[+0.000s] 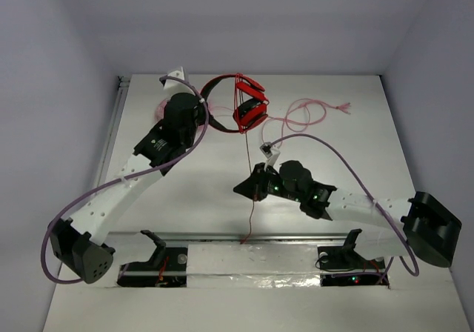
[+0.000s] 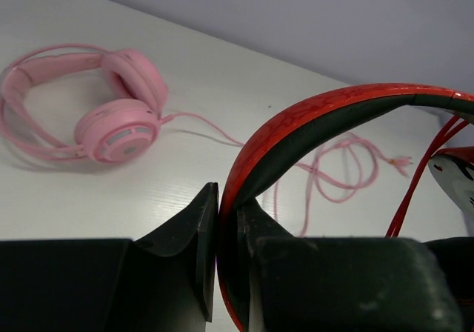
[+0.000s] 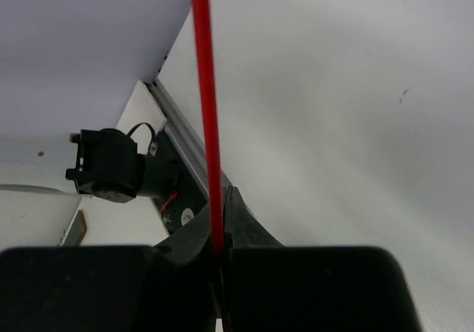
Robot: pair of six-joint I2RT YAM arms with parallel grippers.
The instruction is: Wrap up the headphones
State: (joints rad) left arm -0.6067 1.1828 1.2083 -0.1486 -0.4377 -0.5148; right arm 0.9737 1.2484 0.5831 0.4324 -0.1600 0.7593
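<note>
The red-and-black headphones [image 1: 238, 102] are at the back middle of the table, with the red ear cups [image 1: 249, 108] to the right. My left gripper [image 1: 205, 115] is shut on the headband [image 2: 311, 121], which sits pinched between the fingers [image 2: 226, 221]. Several turns of the thin red cable [image 1: 247, 150] cross the ear cups, and it then runs straight toward the near edge. My right gripper [image 1: 249, 187] is shut on this cable [image 3: 206, 110], which passes between its fingertips [image 3: 221, 243]. The cable's loose tail hangs past the table's front rail [image 1: 245, 236].
Pink headphones [image 2: 118, 124] lie at the back left, mostly hidden under my left arm in the top view [image 1: 158, 110]. Their pink cable [image 1: 315, 113] loops across the back right of the table. A metal rail [image 3: 185, 143] and a black stand [image 3: 111, 170] are at the near edge.
</note>
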